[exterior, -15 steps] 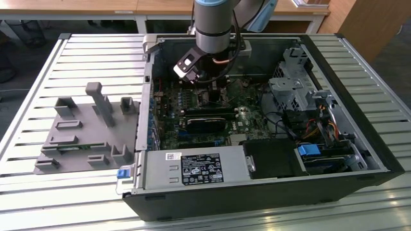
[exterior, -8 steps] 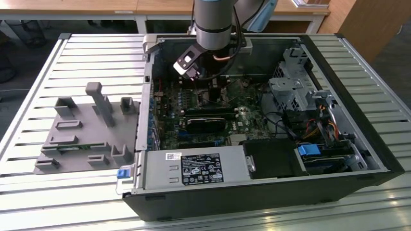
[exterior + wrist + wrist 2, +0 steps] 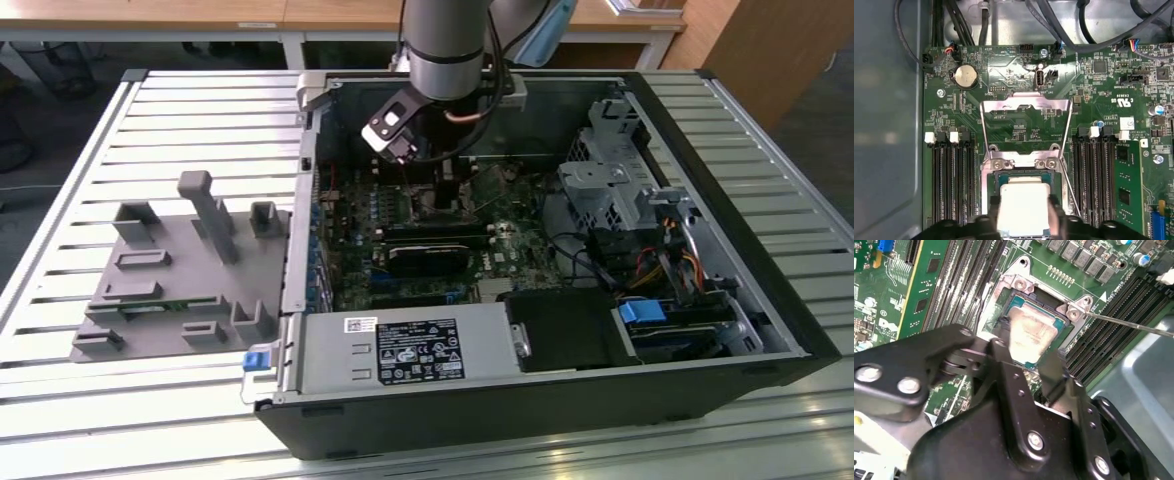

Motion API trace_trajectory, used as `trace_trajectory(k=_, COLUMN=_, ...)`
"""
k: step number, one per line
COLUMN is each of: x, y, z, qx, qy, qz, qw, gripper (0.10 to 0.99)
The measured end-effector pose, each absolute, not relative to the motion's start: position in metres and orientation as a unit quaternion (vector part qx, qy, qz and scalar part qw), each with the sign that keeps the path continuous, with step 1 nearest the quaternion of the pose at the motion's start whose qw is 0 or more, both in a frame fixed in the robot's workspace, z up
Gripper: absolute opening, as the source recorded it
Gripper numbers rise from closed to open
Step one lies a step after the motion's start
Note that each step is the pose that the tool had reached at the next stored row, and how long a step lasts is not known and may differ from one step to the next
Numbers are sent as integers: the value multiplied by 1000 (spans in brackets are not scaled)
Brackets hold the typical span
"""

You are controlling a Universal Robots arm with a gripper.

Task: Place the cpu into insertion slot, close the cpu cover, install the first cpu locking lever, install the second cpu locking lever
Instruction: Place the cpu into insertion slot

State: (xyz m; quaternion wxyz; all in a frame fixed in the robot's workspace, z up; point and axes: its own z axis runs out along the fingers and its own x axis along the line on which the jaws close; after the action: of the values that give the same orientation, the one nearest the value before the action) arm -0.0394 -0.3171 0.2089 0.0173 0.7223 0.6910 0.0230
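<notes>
The open tool (image 3: 1025,216) is around the chip (image 3: 1023,197) at the socket (image 3: 1004,176); the cover (image 3: 1026,102) stands open, a locking lever (image 3: 1134,326) unfastened.

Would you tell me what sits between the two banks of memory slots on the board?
In the first wrist view, the socket, with the chip at it and its cover open.

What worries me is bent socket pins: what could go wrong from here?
The gripper is open around the cpu at the insertion slot. Pressed askew, it might damage the contacts. The thin locking lever runs close beside the slot, so the gripper could snag it.
</notes>
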Motion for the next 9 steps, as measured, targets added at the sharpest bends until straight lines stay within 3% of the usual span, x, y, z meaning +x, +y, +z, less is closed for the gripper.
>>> trace_trajectory(k=1, x=-38, y=-317, z=209, qx=722, qy=691, qz=22, qw=16, gripper=463)
trace_trajectory(k=2, x=-37, y=-317, z=209, qx=722, qy=691, qz=20, qw=15, gripper=463)
trace_trajectory(k=5, x=-35, y=-318, z=210, qx=722, qy=691, qz=18, qw=12, gripper=290)
trace_trajectory(k=6, x=-34, y=-319, z=210, qx=722, qy=691, qz=17, qw=12, gripper=290)
trace_trajectory(k=8, x=-34, y=-320, z=210, qx=722, qy=691, qz=17, qw=12, gripper=173)
trace_trajectory(k=9, x=-34, y=-320, z=210, qx=722, qy=691, qz=17, qw=12, gripper=173)
